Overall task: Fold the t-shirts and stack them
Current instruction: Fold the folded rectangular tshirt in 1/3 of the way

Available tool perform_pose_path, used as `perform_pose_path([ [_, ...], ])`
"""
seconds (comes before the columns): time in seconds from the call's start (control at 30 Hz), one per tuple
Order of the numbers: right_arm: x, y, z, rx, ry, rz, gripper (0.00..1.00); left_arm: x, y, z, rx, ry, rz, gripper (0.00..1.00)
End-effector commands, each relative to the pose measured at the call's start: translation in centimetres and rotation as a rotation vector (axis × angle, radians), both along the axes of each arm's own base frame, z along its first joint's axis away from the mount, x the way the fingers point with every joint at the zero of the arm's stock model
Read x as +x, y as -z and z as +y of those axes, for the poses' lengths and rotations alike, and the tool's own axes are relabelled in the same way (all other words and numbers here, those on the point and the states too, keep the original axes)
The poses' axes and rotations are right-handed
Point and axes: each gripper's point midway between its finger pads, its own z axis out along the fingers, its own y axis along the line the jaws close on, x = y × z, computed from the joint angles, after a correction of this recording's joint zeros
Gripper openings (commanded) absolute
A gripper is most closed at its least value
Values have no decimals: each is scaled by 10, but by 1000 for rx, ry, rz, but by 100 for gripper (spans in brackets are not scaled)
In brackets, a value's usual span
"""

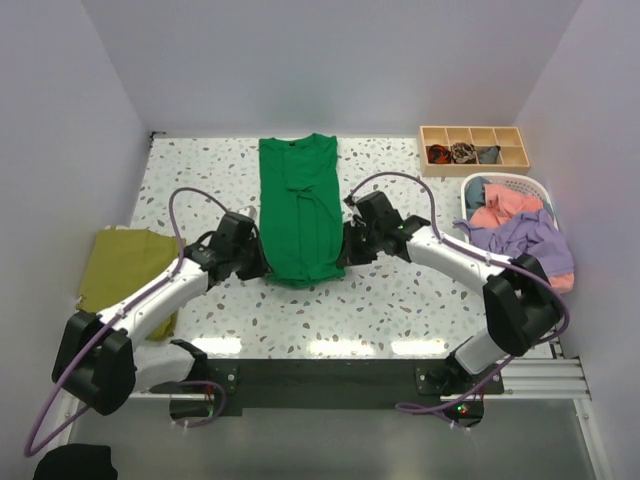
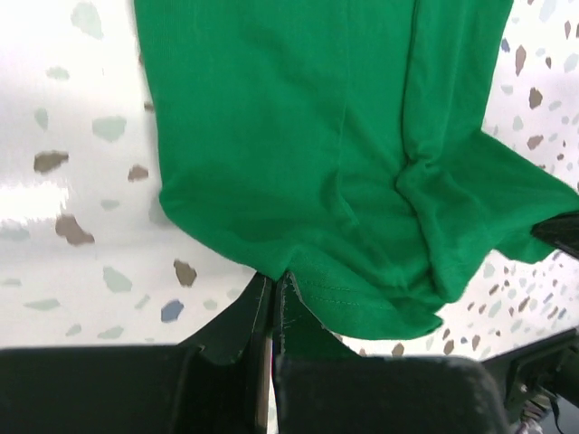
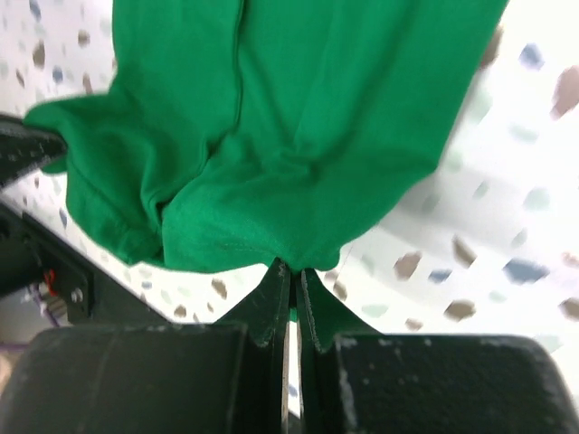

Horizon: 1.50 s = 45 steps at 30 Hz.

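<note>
Top external: green t-shirt [image 1: 298,205] lies mid-frame on the counter [image 1: 400,300], sides folded into a long strip.
Left tool [image 2: 274,280]: pressed together, pinching the lower-left hem corner.
Right tool [image 3: 291,267]: pinching the lower-right hem corner.
Progress: seemingly early; cross-fold undone, olive-yellow t-shirt [image 1: 125,265] at left already folded, lavender t-shirt [image 1: 520,235] in the basket [image 1: 505,180] not yet stacked.

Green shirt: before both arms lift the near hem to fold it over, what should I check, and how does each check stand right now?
1. Left jaws shut on the green shirt hem: ok.
2. Right jaws shut on the same hem: ok.
3. Sleeves tucked in, shirt a narrow strip: ok.
4. Hem flat between the two grips: not ok, bunched.
5. All cloth layers pinched: cannot tell.
6. Olive shirt lies apart from the fold: ok.
</note>
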Motion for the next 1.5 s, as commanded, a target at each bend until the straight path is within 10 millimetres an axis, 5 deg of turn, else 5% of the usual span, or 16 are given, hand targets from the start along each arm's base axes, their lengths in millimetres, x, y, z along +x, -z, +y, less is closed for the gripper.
perform_pose_path([
  [0.0,47,-6,-7,-27,24,-63,0,48,-28,-3,34,-6,-139,0],
  [0.47,143,12,11,5,5,-44,0,175,-39,22,60,-80,-254,0],
  [0.83,209,11,22,71,22,-54,4,221,-5,22,75,-80,-215,0],
  [0.87,216,10,21,73,24,-63,26,223,-3,22,79,-85,-214,0],
  [0.9,220,16,19,54,36,-66,37,225,4,26,89,-91,-202,16],
  [1.0,236,13,0,-23,100,-133,51,232,6,43,146,-113,-204,44],
  [1.1,241,4,-15,-64,131,-199,55,242,-6,61,210,-159,-252,64],
  [1.2,235,-17,-12,-31,106,-240,56,244,-27,63,217,-160,-307,65],
  [1.3,218,-26,0,43,61,-206,56,238,-40,52,154,-116,-338,66],
  [1.47,178,-21,29,108,-25,-111,56,205,-46,4,-71,80,-310,64],
])
